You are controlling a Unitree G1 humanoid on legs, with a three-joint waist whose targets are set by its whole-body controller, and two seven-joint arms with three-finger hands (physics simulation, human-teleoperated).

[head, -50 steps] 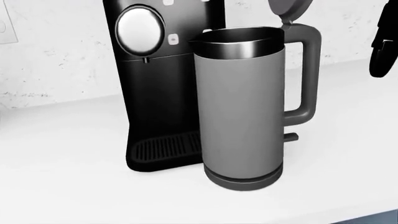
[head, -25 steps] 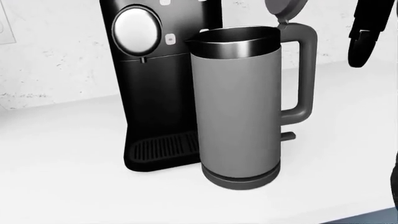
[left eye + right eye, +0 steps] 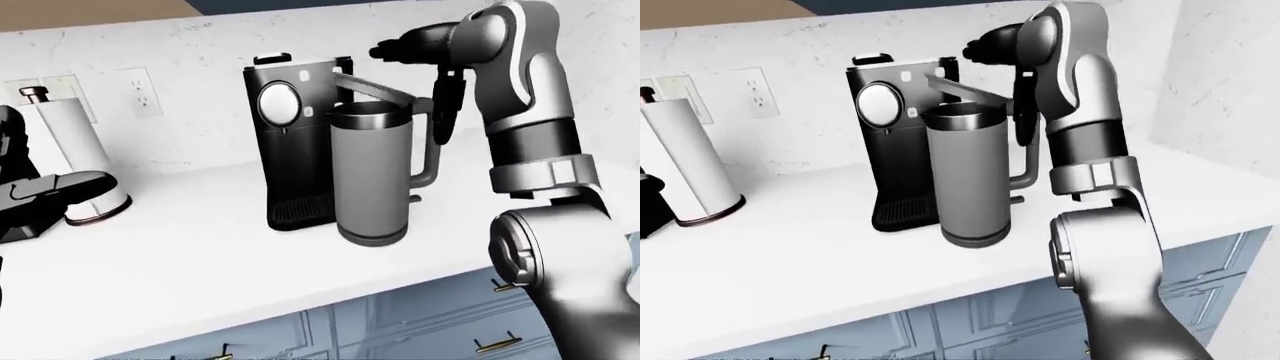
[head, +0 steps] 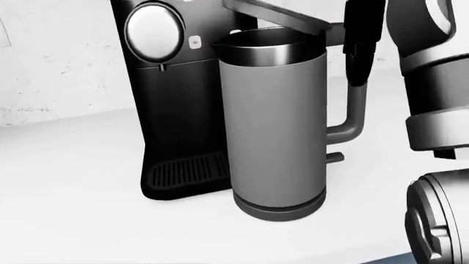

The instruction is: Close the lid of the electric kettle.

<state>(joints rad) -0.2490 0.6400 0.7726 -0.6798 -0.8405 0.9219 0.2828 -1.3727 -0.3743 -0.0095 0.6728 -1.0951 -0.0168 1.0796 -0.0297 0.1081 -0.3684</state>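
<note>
**Electric kettle** (image 3: 372, 174): grey cylindrical body, upright on its round base on the white counter (image 3: 190, 262), just beside and partly overlapping the black coffee machine (image 3: 290, 142) at its left in the left-eye view. Long axis vertical. Spout lip faces the view's left, toward the coffee machine; handle (image 3: 428, 150) faces the view's right, toward the arm. That orientation leaves the handle and hinge side reachable from the right.

**Lid** (image 3: 372, 88): hinged above the handle top, neither upright nor seated. It slopes from a raised edge at upper left down to the hinge at right, with a wedge of gap above the rim in the head view. Judged partly lowered; closing not yet complete.

**Right hand** (image 3: 425, 56): raised above and just right of the hinge, forearm reaching in from the view's right. Dark fingers (image 3: 447, 101) hang down beside the handle top, not closed round anything. Whether any part touches the lid cannot be told. The placement is judged suited to pressing the lid down from the hinge side.

**Left hand** (image 3: 50, 191): low at the left edge of the left-eye view, near the paper towel roll (image 3: 75, 157), well apart from the kettle; finger spread cannot be told.

**Background**: wall outlet (image 3: 140, 91); blue cabinet fronts (image 3: 400, 322) below the counter.
</note>
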